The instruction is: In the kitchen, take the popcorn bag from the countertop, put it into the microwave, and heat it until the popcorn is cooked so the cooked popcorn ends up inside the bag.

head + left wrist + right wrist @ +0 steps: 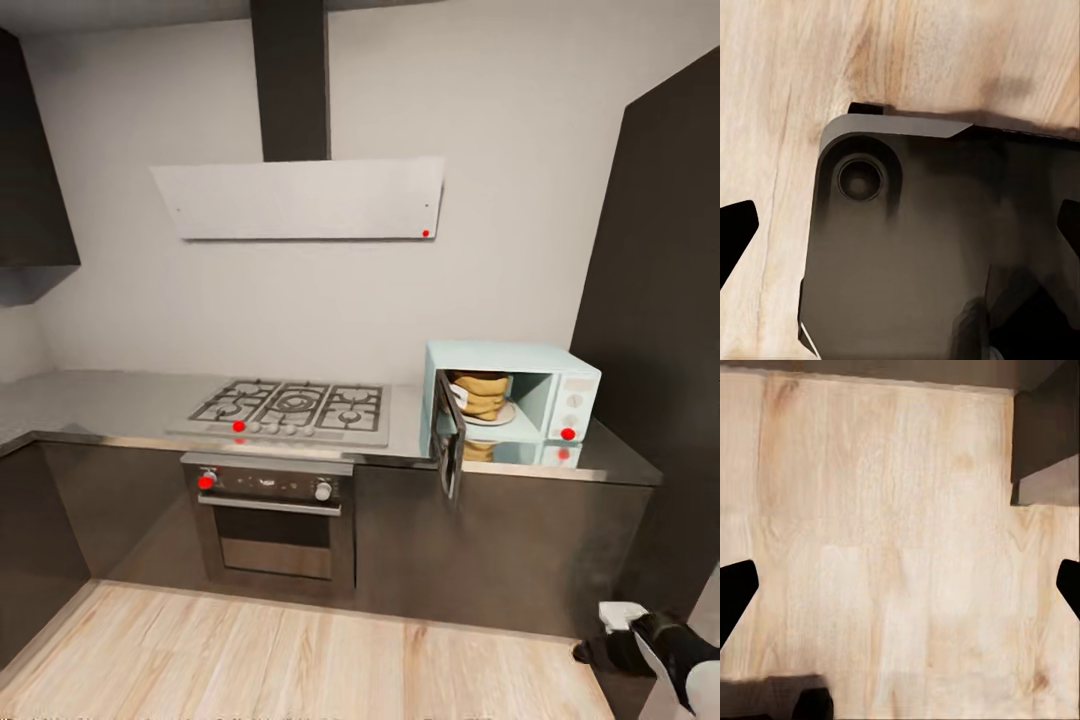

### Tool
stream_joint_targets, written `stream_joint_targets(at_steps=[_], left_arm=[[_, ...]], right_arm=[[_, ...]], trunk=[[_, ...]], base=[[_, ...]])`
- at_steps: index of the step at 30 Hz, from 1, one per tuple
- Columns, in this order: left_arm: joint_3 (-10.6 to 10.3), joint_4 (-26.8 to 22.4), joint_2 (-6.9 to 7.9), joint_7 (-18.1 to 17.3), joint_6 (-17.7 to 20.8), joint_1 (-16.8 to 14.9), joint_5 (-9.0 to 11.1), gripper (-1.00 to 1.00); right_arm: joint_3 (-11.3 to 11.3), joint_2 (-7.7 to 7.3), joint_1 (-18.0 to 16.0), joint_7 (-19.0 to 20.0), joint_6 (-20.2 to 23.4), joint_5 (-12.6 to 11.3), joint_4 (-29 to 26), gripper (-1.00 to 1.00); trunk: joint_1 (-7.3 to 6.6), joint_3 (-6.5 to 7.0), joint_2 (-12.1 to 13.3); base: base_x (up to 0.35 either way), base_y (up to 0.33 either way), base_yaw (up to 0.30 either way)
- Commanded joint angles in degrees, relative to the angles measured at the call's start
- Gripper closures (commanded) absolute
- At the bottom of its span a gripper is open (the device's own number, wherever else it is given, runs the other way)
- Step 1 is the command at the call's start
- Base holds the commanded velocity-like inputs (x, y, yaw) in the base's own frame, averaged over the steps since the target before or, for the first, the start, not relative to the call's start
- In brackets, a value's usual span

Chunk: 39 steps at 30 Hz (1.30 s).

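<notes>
The mint-blue microwave [576,392] stands at the right end of the grey countertop [110,398]. Its dark glass door [449,447] hangs open toward the room. The mustard-tan popcorn bag [480,393] sits inside on the white plate. No popcorn pieces can be made out. My right gripper [606,637] hangs low at the lower right, far below and in front of the microwave. In the right wrist view it [900,589] is open over bare floor, and the left gripper [900,232] is open with nothing between its fingers.
A gas hob [290,408] and a black-fronted oven [272,520] sit left of the microwave, under a range hood [300,198]. A tall dark cabinet [660,300] rises at the right. The wood floor [300,660] lies in front. My dark base [922,255] is below the left gripper.
</notes>
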Motion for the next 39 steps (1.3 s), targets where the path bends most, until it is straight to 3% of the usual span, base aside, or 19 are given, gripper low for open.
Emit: stream_joint_targets(at_steps=[1,3,5,8,14,17,20,22,25,32,39], left_arm=[[0.16,0.00,-0.01,0.03,-0.16,-0.03,0.45,-1.00],[0.09,-0.01,-0.01,0.03,-0.11,-0.03,0.48,-1.00],[0.01,-0.19,-0.01,0.06,0.10,-0.03,0.57,-1.00],[-0.02,-1.23,-0.01,0.11,0.34,-0.03,0.49,-1.00],[0.05,-11.46,-0.26,0.12,0.59,-0.03,0.44,-1.00],[0.06,-15.77,-0.97,0.04,0.63,-0.02,0.35,-1.00],[-0.04,-16.16,-1.30,0.09,0.70,-0.02,0.31,-1.00],[-0.09,-15.94,-1.61,0.08,0.71,-0.02,0.23,-1.00],[-0.34,-15.37,-2.29,0.17,0.79,-0.02,0.08,-1.00],[-0.05,-13.34,-2.15,0.05,0.81,-0.01,0.49,-1.00],[-0.37,-6.31,-2.16,-0.02,0.66,-0.02,0.28,-1.00]], right_arm=[[-0.67,0.11,1.18,0.18,-3.06,0.38,2.55,-1.00],[-0.76,0.23,3.94,-0.67,-9.01,0.21,8.40,-1.00],[-0.85,0.33,6.85,-1.44,-13.61,0.05,10.53,-1.00],[-1.10,0.80,16.06,-2.01,-20.76,-1.80,11.45,-1.00],[-1.15,3.52,22.22,-2.53,-23.04,-2.93,11.54,-1.00],[-1.20,5.85,25.43,-3.32,-23.25,-2.98,11.54,-1.00],[-1.22,8.88,26.99,-5.51,-25.91,-3.73,11.54,-1.00],[-1.23,9.50,27.30,-7.56,-26.83,-5.55,11.54,-1.00],[-1.23,9.76,27.41,-9.16,-27.21,-6.93,11.54,-1.00],[-1.21,9.64,27.46,-9.44,-27.21,-7.21,11.48,-1.00],[-1.14,9.69,27.42,-9.45,-27.47,-7.10,11.45,-1.00]], trunk=[[0.00,-0.06,-0.06],[0.00,-0.06,-0.06],[0.00,-0.06,-0.06],[0.00,-0.06,-0.06],[0.00,-0.06,-0.06],[0.00,-0.06,-0.06],[0.00,-0.05,-0.06],[0.00,-0.02,-0.06],[0.00,0.05,-0.06],[0.00,0.19,-0.06],[0.00,0.19,-0.06]], base=[[-0.024,0.000,0.000],[-0.009,0.000,0.000],[-0.003,0.000,0.000],[0.000,0.000,0.000],[0.000,0.000,0.000],[0.000,0.000,0.000],[0.000,0.000,-0.047],[0.000,0.000,-0.192],[0.000,0.000,-0.230],[0.000,0.000,-0.194],[0.008,0.000,-0.009]])
